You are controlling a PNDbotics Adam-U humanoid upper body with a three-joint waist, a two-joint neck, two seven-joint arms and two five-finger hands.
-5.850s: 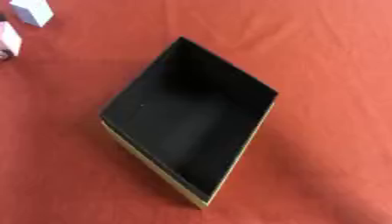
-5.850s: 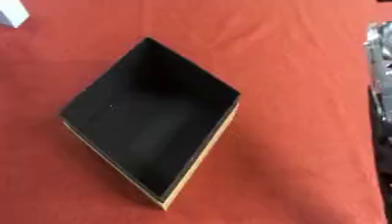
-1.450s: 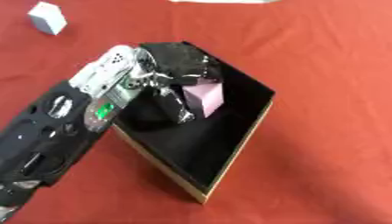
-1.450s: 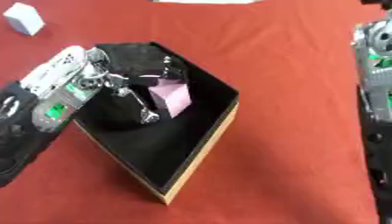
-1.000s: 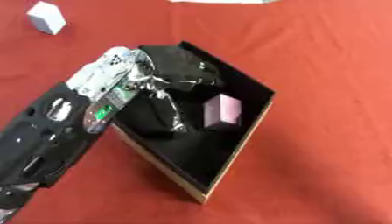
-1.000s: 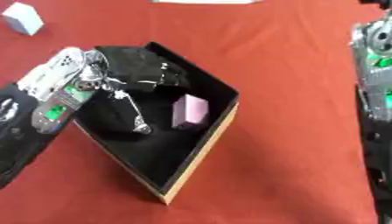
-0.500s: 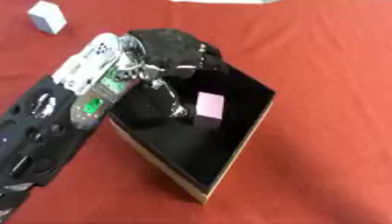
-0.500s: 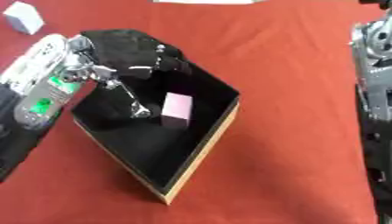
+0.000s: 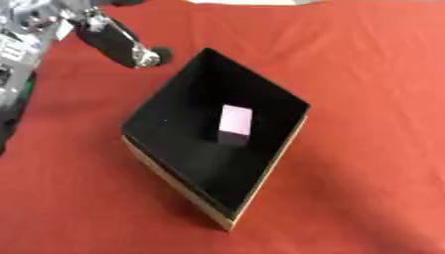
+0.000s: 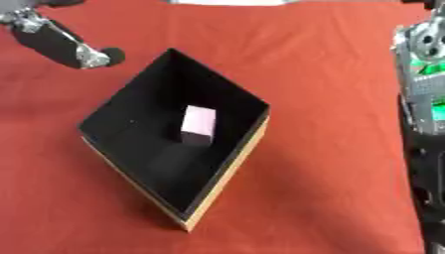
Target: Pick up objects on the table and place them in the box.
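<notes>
The left hand is cut off by the frame's upper left corner, only one finger showing. The right arm is cropped at the right edge, its hand unseen.

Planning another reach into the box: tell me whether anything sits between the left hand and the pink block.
Only the black box's far-left wall lies between. The left hand hangs outside it at upper left; the small pink rectangular block rests on the box floor, uncovered from above.

A red cloth covers the table across the whole view. On it, near the middle, sits an open black box with tan outer walls, turned so one corner points toward the near edge and the opposite one toward the far edge.
</notes>
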